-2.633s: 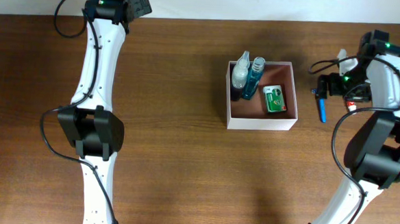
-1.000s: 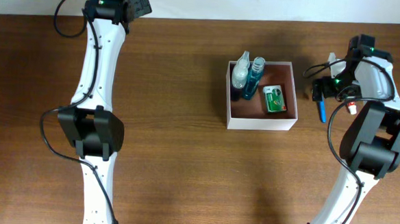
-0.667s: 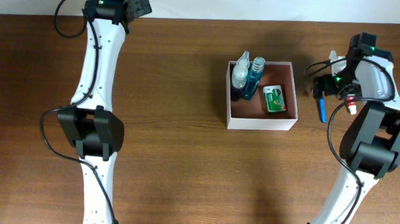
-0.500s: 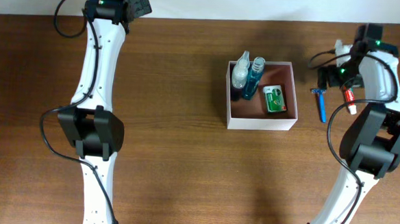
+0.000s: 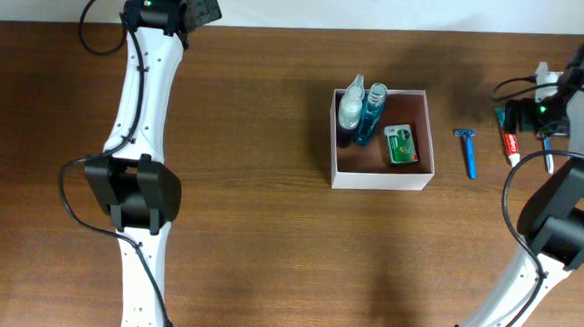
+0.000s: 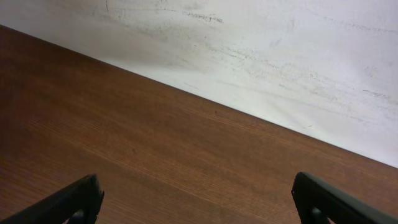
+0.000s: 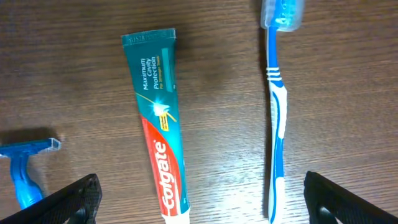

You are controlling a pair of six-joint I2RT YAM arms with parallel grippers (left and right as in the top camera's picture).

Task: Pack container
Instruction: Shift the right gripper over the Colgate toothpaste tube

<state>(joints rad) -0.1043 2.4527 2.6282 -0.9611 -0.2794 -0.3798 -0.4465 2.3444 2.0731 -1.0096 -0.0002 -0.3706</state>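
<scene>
A: Where is the container (image 5: 367, 165)?

B: Right of centre in the overhead view, sitting flat on the brown worktop (image 5: 258, 232). It has white walls and a pinkish-brown floor.

A: What's inside it?

B: A clear spray bottle (image 5: 350, 108) and a blue bottle (image 5: 374, 113) side by side in the upper left corner. A green-and-white soap box (image 5: 401, 144) sits against the right wall. The lower part of the floor is bare.

A: And outside it?

B: A blue razor (image 5: 467, 153) lies near its right wall, not touching it. Further right is a toothpaste tube (image 5: 510, 143), partly under the right arm. In the right wrist view the tube (image 7: 160, 124) lies lengthwise, crimped end toward the top of the frame. The toothbrush (image 7: 278, 112) lies well apart to its right, with a cap over the bristles at the top. The razor (image 7: 25, 171) is at the lower left.

A: How does the right tool (image 7: 202, 199) stand?

B: Spread wide and holding nothing. One fingertip shows in each lower corner, with the tube and the toothbrush between them.

A: And the left tool (image 6: 199, 202)?

B: Also spread wide and holding nothing. It is at the upper left of the overhead view, far from the container. Its camera shows only bare worktop and a white wall (image 6: 261, 50).
</scene>
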